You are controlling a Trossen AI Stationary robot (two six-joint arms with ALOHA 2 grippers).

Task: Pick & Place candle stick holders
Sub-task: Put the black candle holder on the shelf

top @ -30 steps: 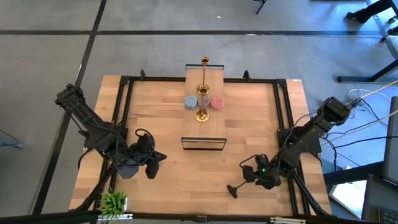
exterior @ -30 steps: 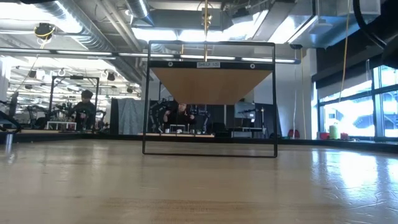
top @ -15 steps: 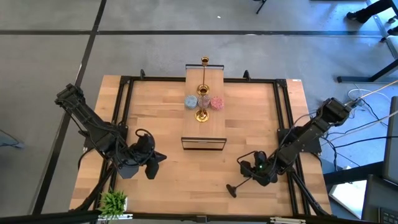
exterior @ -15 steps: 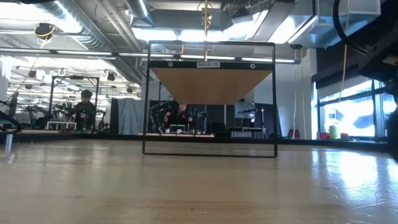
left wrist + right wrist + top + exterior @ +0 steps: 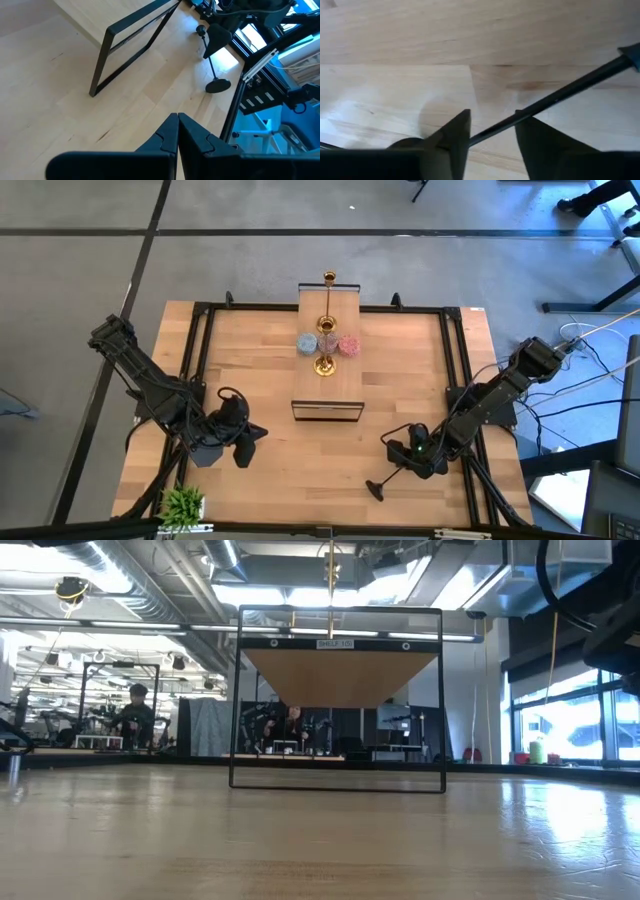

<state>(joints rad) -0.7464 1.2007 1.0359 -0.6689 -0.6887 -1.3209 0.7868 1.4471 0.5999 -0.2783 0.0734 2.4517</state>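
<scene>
A long black candle stick holder (image 5: 388, 476) lies on its side near the table's front right, its round base (image 5: 375, 490) toward the near edge. My right gripper (image 5: 402, 459) points down over its stem (image 5: 555, 97). The fingers stand open on either side of the stem, and I cannot tell whether they touch it. My left gripper (image 5: 250, 442) hovers shut and empty at the front left. Two gold holders (image 5: 325, 327) and sparkly blue (image 5: 306, 343) and pink (image 5: 348, 344) cups stand on the raised wooden plank (image 5: 340, 385).
The plank rests on a black frame (image 5: 340, 700) at the table's middle and far side. A small green potted plant (image 5: 183, 503) stands at the near left corner. Black rails (image 5: 455, 370) run along the table's sides. Bare wood lies between the two arms.
</scene>
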